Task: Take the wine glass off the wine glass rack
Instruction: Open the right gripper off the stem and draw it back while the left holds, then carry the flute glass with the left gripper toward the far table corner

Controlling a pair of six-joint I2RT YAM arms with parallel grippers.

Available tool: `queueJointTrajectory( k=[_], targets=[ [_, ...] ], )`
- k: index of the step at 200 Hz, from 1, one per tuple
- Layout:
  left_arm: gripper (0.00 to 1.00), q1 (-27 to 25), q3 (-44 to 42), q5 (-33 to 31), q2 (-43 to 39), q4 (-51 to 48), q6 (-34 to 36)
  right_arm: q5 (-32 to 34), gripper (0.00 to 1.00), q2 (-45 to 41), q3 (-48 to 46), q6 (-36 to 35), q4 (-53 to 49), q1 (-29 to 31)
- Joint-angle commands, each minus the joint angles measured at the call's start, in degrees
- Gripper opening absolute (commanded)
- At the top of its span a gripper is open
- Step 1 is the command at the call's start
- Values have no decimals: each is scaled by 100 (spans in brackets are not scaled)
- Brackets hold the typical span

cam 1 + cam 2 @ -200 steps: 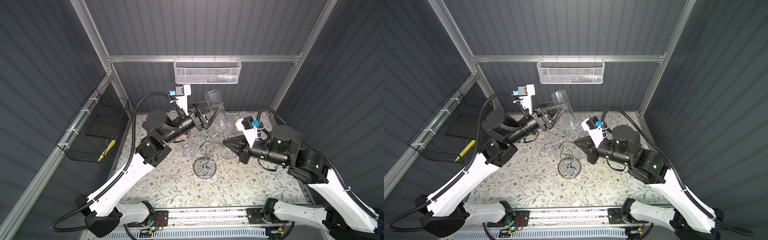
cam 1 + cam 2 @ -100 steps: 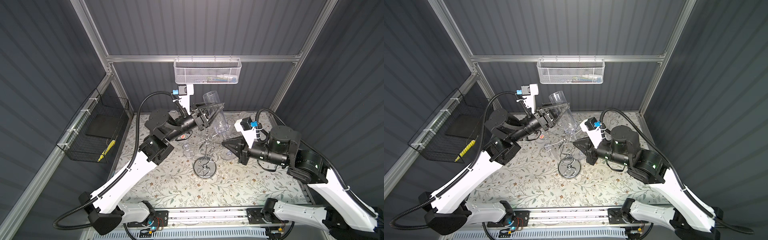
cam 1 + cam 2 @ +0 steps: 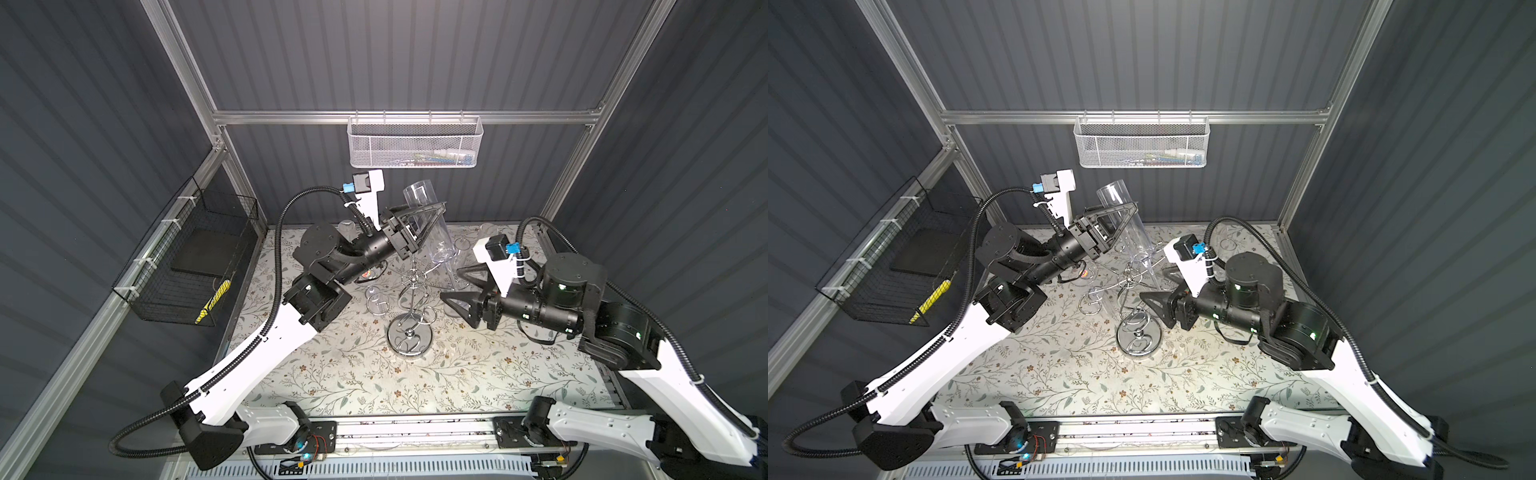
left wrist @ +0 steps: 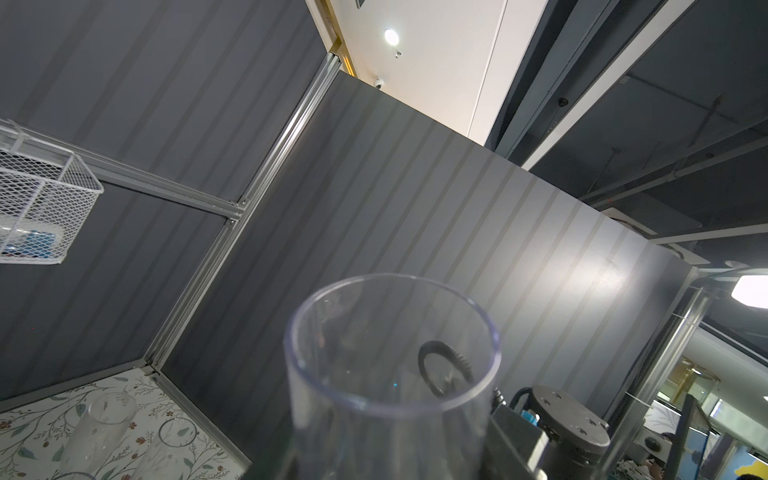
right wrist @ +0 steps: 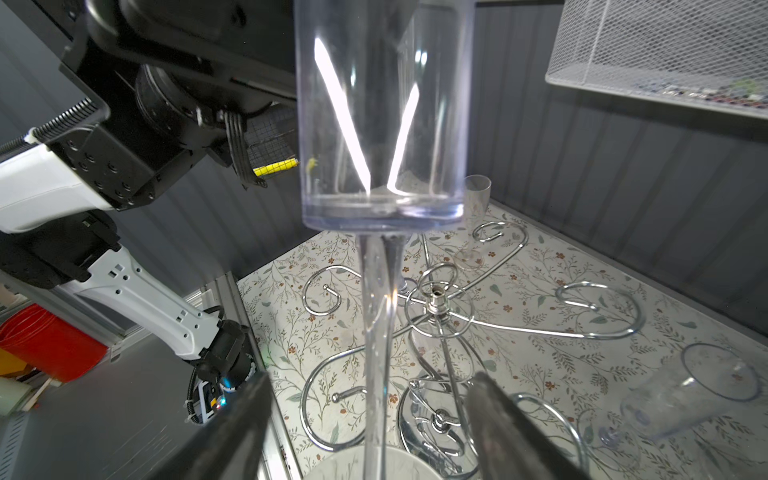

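Gripping wine glass (image 3: 439,243) bowl: left fingers (image 3: 409,211); right fingers (image 5: 232,428) spread wide, astride stem.

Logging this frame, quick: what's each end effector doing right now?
Left end effector: closed on the wine glass, at its bowl.
Right end effector: open, fingers either side of the stem, not gripping.

- Left arm (image 3: 266,345) and right arm (image 3: 685,390): white shells, black joints with small screws.
- Black ribbed cables (image 3: 279,232), clipped with white ties.
- White wrist brackets (image 3: 371,195) with blue plugs (image 3: 345,188).
- Black triangular fingers (image 3: 457,300).
- Green lights (image 3: 562,286) on right arm's joints.
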Motion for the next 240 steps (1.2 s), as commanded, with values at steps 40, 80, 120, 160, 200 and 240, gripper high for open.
queueJointTrajectory(
  k=[40,80,120,160,200,240],
  targets=[
    [43,34,841,-625,-110,-372,1563,1213,99,-1179,57,-147,829,15],
    [43,34,1652,-797,78,-1090,3065,1344,99,-1417,-8,-96,679,14],
    [44,67,1958,-1569,119,-1724,4235,1308,99,-1363,-93,-59,632,14],
    [44,772,1922,-1448,139,-1947,4096,1270,99,-1224,-102,-120,560,19],
    [44,2006,1887,-1035,411,-1990,3731,1255,99,-1146,-119,-173,548,15],
    [45,3234,1614,-692,601,-1796,3486,1373,99,-1125,-152,-244,507,13]
  ],
)
